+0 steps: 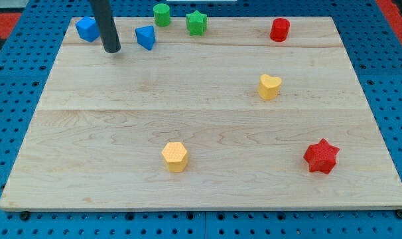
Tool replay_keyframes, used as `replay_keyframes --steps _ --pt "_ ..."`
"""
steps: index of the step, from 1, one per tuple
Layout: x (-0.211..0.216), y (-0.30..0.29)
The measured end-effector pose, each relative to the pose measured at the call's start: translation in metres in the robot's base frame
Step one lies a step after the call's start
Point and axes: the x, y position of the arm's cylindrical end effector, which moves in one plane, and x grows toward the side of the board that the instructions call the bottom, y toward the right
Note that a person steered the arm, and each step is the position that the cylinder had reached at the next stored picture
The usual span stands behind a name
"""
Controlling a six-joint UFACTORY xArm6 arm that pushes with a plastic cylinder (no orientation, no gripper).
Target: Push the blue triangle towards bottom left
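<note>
The blue triangle [146,36] sits near the top left of the wooden board [201,126]. My tip [112,50] is the lower end of a dark rod that comes down from the view's top. It stands just left of the blue triangle and slightly below it, with a small gap between them. A second blue block [87,29], of blocky shape, lies to the left of the rod near the board's top left corner.
A green cylinder [162,14] and a green star [196,22] sit at the top edge, right of the triangle. A red cylinder [279,30] is at top right. A yellow heart [269,86], a yellow hexagon [175,157] and a red star [321,157] lie lower.
</note>
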Motion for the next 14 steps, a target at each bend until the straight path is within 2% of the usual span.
replay_keyframes --steps 1,2,4,5,6,10,13,14 --pt "-0.055 -0.004" --pt "-0.083 0.006" --pt "-0.063 0.070" --pt "-0.026 0.080" --pt "-0.019 0.097" --pt "0.090 0.044" --pt "0.090 0.043" --pt "0.075 0.043"
